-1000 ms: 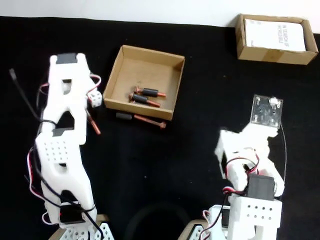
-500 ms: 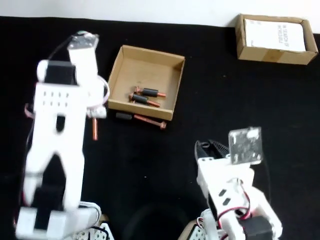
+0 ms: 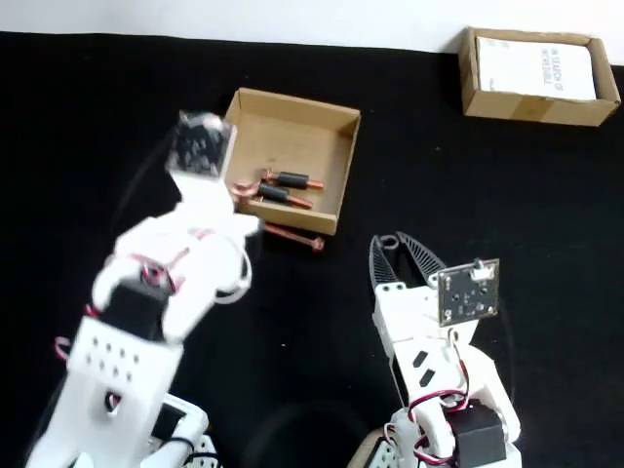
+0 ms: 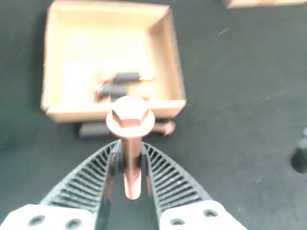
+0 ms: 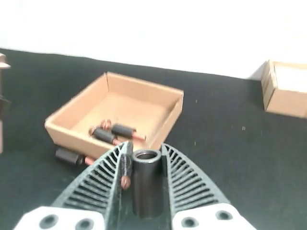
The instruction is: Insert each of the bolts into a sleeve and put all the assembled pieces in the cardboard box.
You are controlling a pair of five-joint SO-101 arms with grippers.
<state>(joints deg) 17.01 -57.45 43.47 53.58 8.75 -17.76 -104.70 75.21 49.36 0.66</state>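
Note:
My left gripper (image 4: 128, 165) is shut on a copper bolt (image 4: 129, 122), hex head pointing away from the wrist. In the high view this left gripper (image 3: 239, 195) hangs over the near left wall of the cardboard box (image 3: 331, 210). My right gripper (image 5: 144, 165) is shut on an upright black sleeve (image 5: 146, 179); seen from above, the right gripper (image 3: 395, 255) sits right of the box, over the mat. Two assembled pieces (image 3: 283, 187) lie in the box. A loose bolt (image 3: 292, 236) and a loose sleeve (image 4: 93, 129) lie just outside its near wall.
A second cardboard box (image 3: 468, 93) holding a white sheet stands at the far right corner. The black mat (image 3: 487, 195) between the two boxes is bare. Both arm bases stand at the near edge.
The left arm has swung right and toward the box with the bolt, now covering the loose sleeve from above. The right arm has shifted left, and its black fingers now point toward the box.

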